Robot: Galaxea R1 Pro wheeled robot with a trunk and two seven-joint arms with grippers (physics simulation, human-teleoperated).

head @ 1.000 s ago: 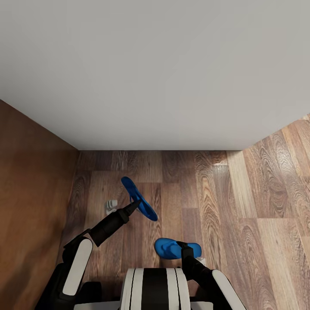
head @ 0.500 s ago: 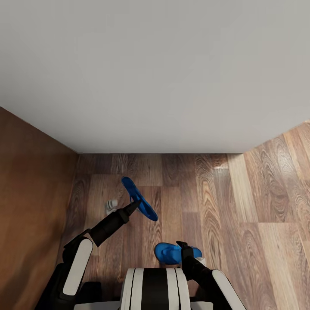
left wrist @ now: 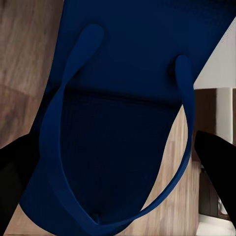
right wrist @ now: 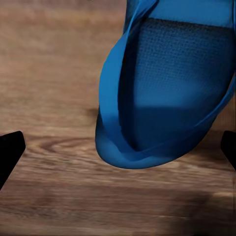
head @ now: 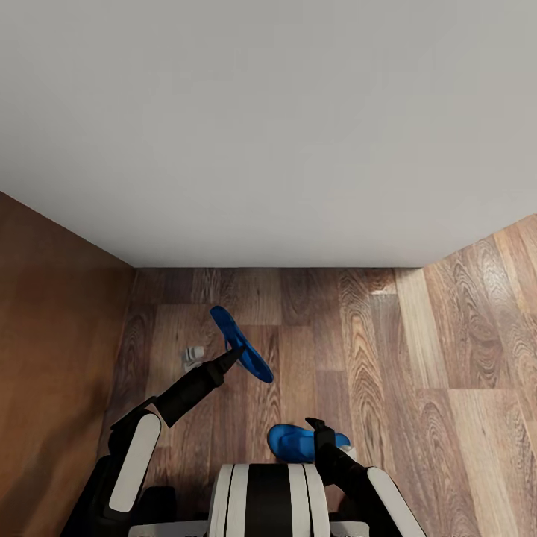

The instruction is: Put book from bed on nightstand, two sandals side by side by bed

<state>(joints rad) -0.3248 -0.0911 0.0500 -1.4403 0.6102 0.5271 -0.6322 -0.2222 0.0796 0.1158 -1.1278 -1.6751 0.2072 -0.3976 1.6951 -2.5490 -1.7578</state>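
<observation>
head view: sandals [head: 240,353] unmoved (left gripper [head: 237,352] still holding one).

Two bright blue sandals, one on the plank floor [head: 388,350], the other held above it by the left gripper, well apart, before the pale grey bed [head: 268,127]. Far sandal [head: 250,356] tilted, held diagonally, straps blue. Near sandal [head: 294,440] flat, pointing sideways, close to the robot's trunk.
</observation>
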